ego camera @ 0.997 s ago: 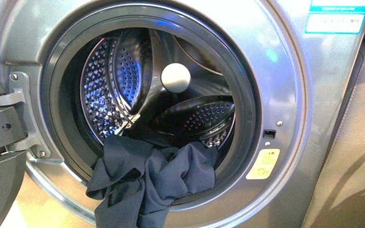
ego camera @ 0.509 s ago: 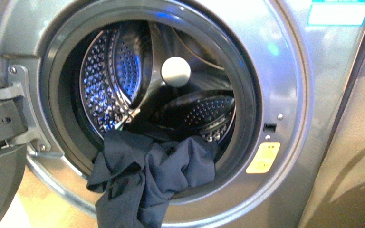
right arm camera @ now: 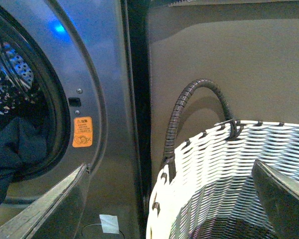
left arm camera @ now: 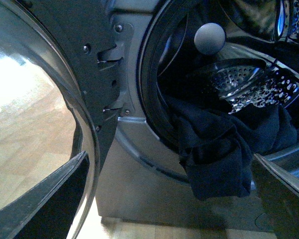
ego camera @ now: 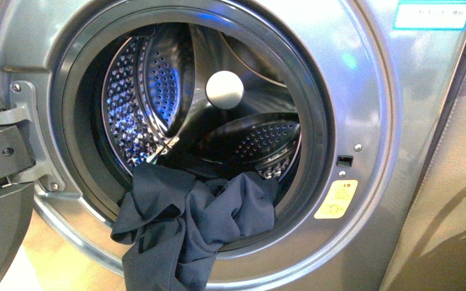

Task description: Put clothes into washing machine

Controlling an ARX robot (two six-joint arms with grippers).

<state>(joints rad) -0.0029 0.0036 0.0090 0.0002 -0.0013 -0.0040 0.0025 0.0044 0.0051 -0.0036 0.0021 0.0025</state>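
The silver-grey washing machine (ego camera: 364,109) fills the front view, its porthole open onto the perforated steel drum (ego camera: 127,103). The dark navy clothes (ego camera: 188,224) drape over the lower gasket, part inside the drum and part hanging down the front. In the left wrist view the clothes (left arm camera: 224,149) hang from the drum mouth ahead of my open left gripper (left arm camera: 174,199), whose fingers are apart and empty. My right gripper (right arm camera: 174,199) is open too, held over a woven basket (right arm camera: 229,169) beside the machine (right arm camera: 94,74). Neither gripper shows in the front view.
The open washer door (ego camera: 0,182) stands at the left, with its hinge (ego camera: 21,115) on the machine's front. A yellow warning sticker (ego camera: 336,199) sits right of the porthole. The white woven basket has a dark handle (right arm camera: 189,109) and stands against a brown wall (right arm camera: 229,59).
The front view has shifted slightly, so the machine sits a little differently in the picture. The clothes hang in the same place on the gasket.
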